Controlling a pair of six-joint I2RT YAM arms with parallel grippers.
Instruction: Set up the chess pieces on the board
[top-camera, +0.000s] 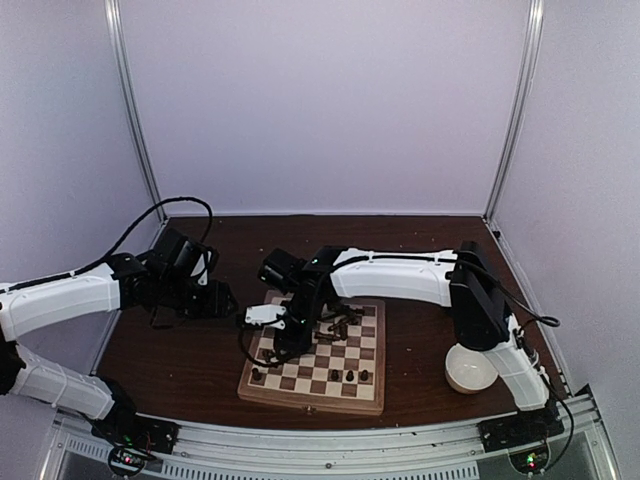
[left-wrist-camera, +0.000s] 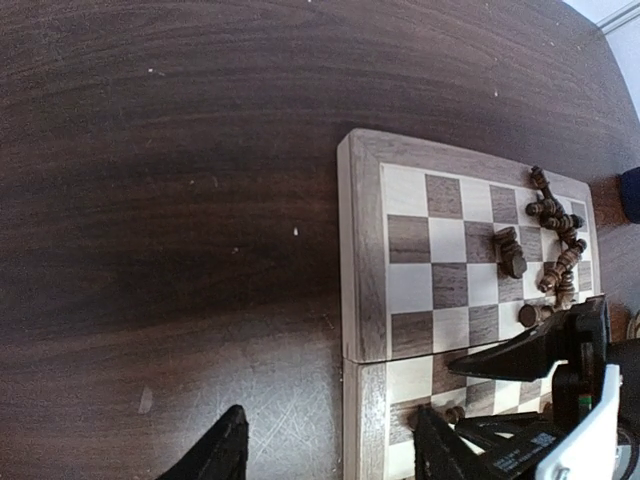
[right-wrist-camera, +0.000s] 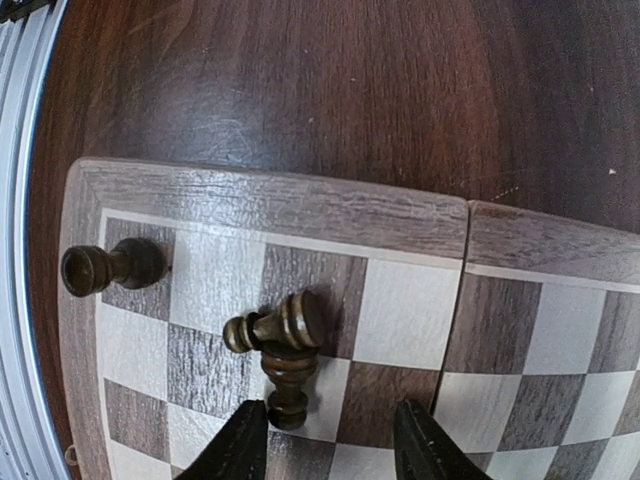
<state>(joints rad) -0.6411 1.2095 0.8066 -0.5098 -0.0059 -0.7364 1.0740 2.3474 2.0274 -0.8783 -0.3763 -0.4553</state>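
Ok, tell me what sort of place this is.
Probably a robot lab test booth: plain white wall panels on metal posts enclose a dark table, with a chessboard laid out.

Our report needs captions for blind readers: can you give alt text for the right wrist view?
Two dark chess pieces lie touching on the checkered chessboard, just ahead of the right gripper's open fingers. A third piece sits apart near the board's corner, with dark wooden tabletop beyond.

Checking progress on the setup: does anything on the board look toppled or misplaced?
Yes. A jumbled heap of chess pieces lies near the far edge of the board, and two pieces by its left edge touch, pointing different ways.
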